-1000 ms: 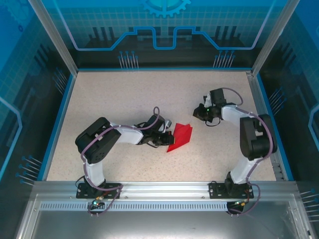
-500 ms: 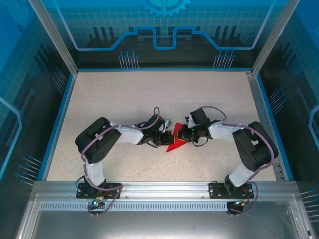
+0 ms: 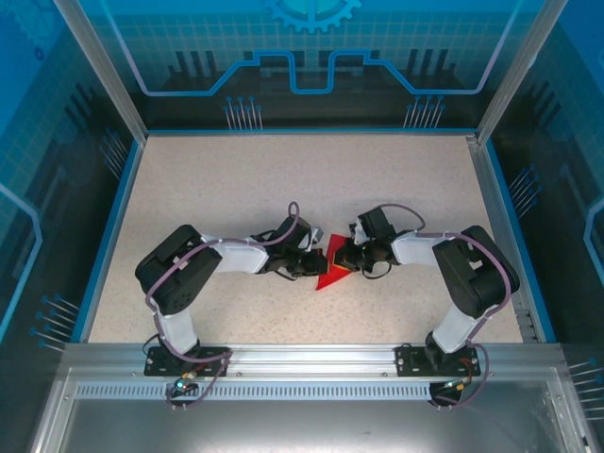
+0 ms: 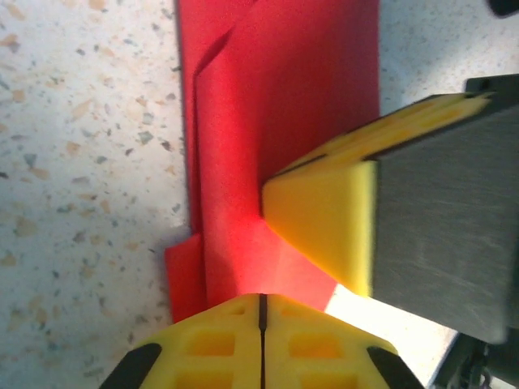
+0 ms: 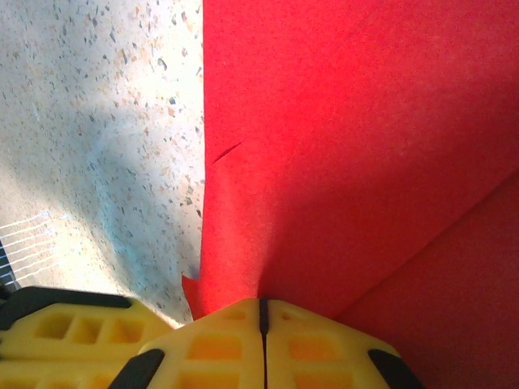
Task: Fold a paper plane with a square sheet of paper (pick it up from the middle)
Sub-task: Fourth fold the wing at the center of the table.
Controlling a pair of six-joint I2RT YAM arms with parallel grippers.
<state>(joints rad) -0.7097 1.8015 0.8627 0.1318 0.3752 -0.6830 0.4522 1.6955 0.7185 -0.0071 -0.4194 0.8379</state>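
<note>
Top external view: on the left, the left gripper [image 3: 317, 261] lies low over the speckled tabletop [image 3: 236, 189], reaching toward the right gripper. Its tips are at the left edge of the folded red paper sheet [image 3: 327, 276]. The sheet lies between the two grippers, and its pointed end sticks out toward the arm bases below them. The right gripper [image 3: 343, 257] comes in from the other side and meets the sheet's upper right part, so the two grippers nearly face each other across the paper.

Left wrist view: the left gripper's [image 4: 261, 301] yellow fingers are pressed together with only a thin seam between them. Their tips rest against the near edge of the sheet [image 4: 276, 121], which runs straight ahead in layered folds. I cannot tell whether a layer is caught between them. Ahead and to the right, a yellow finger [image 4: 324, 219] of the right gripper presses down on the paper.

Right wrist view: the right gripper [image 5: 261, 304] is clenched. A raised ridge of the sheet [image 5: 349, 121] runs into the seam between its tips, pinched there. The paper spreads forward and to the right, with bare tabletop to the left.
</note>
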